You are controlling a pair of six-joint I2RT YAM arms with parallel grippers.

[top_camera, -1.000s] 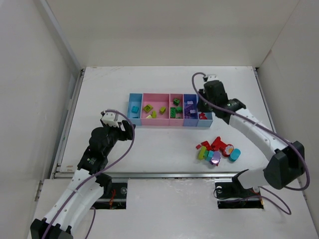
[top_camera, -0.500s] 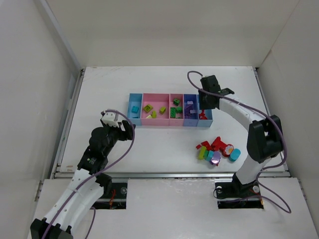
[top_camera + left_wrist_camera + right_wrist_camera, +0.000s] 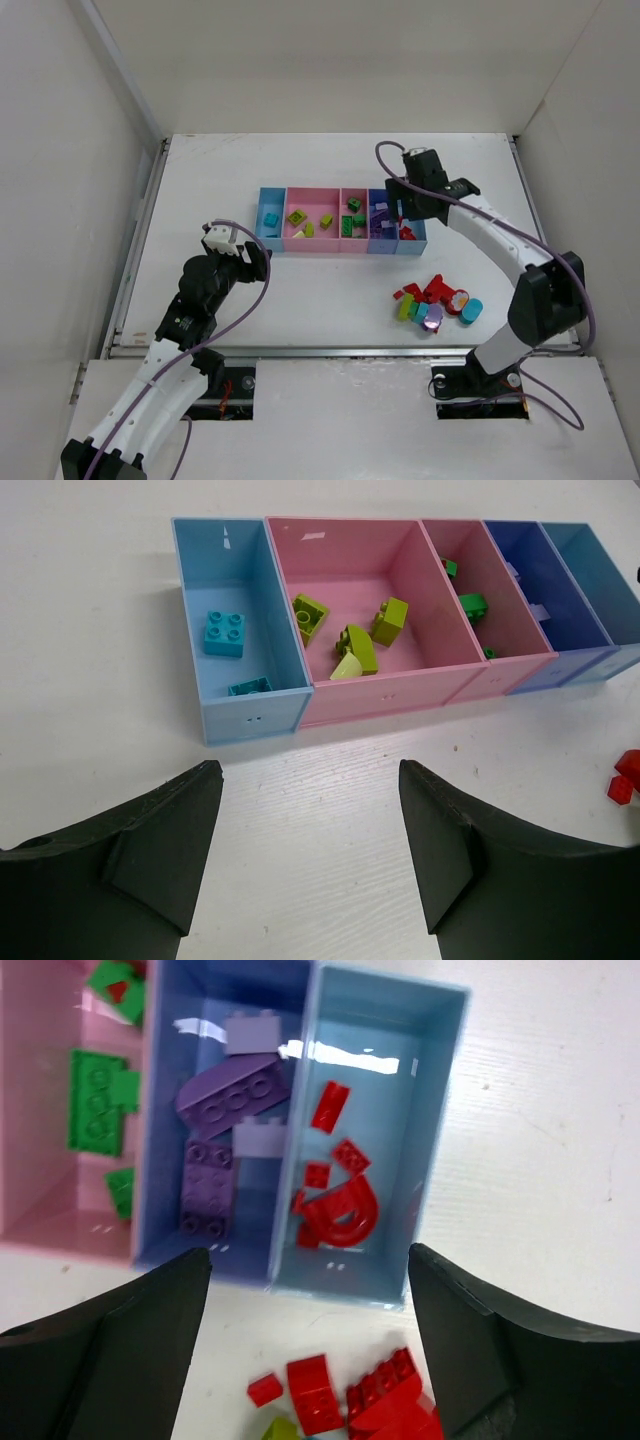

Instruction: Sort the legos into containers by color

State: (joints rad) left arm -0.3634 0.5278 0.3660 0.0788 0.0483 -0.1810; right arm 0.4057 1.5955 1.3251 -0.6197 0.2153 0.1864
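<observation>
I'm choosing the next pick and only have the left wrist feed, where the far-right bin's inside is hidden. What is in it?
Observer: Only red legos lie in the right light blue bin.
Operator: Is the right arm carrying a piece?
Observer: No. The right gripper hangs open over that bin with nothing between its fingers.
Operator: What remains unsorted?
Observer: A pile of loose legos lies on the near side of that bin, mixing red, lime, cyan and purple pieces.
</observation>
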